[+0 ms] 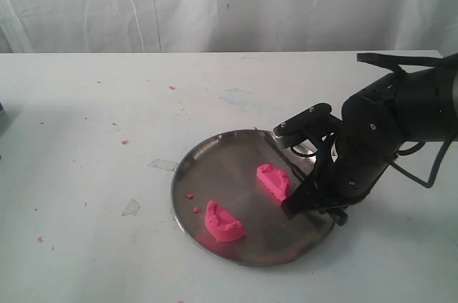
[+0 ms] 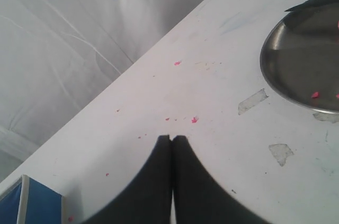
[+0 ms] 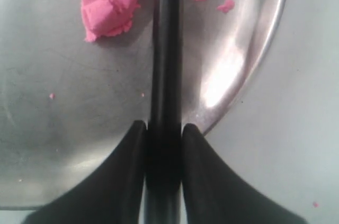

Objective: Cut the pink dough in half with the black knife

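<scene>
**On the steel plate: dough in two, blade close to one piece**

On the steel plate (image 1: 215, 167) the pink dough (image 1: 273, 180) lies in two half-round pieces, well apart. One is near the plate's middle, and the second piece (image 1: 223, 222) is toward its front rim, so the cut looks done.

The right gripper (image 3: 165, 128) has its fingers clamped on the black knife (image 3: 167, 49). The blade reaches in over the plate, just beside the middle piece with a thin gap between them.

To my eye the risk is in pulling away. A sideways drift could smear or drag that piece, and a low tip could scrape the plate and shove it across the table (image 1: 86, 102).

The left gripper (image 2: 172, 138) is pressed closed on nothing, off the plate among pink crumbs (image 2: 194, 119).
</scene>
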`<action>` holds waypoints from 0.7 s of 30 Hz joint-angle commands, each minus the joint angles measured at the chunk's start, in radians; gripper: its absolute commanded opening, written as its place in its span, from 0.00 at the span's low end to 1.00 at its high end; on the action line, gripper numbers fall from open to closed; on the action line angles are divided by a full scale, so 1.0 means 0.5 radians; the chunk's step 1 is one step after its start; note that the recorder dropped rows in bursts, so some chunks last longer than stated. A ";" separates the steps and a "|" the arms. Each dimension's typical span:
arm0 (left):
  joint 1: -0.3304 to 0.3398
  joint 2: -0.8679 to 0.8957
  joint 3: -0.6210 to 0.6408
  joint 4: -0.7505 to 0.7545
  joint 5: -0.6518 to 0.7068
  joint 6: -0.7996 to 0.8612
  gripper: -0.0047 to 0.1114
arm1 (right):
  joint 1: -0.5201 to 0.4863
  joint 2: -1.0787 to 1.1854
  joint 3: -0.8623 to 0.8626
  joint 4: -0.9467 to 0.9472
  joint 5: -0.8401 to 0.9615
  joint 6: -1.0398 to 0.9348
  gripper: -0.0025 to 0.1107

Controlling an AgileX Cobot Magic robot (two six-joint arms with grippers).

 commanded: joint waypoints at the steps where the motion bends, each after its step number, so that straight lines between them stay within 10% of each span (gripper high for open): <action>1: -0.009 -0.014 0.008 0.020 -0.046 -0.017 0.04 | -0.013 0.006 0.003 -0.004 -0.016 -0.022 0.26; 15: -0.009 -0.014 0.008 0.020 -0.054 -0.017 0.04 | -0.013 -0.048 -0.144 -0.103 0.175 -0.022 0.30; 21: -0.009 -0.014 0.008 0.020 -0.050 -0.017 0.04 | -0.148 -0.241 -0.053 -0.739 0.080 0.684 0.30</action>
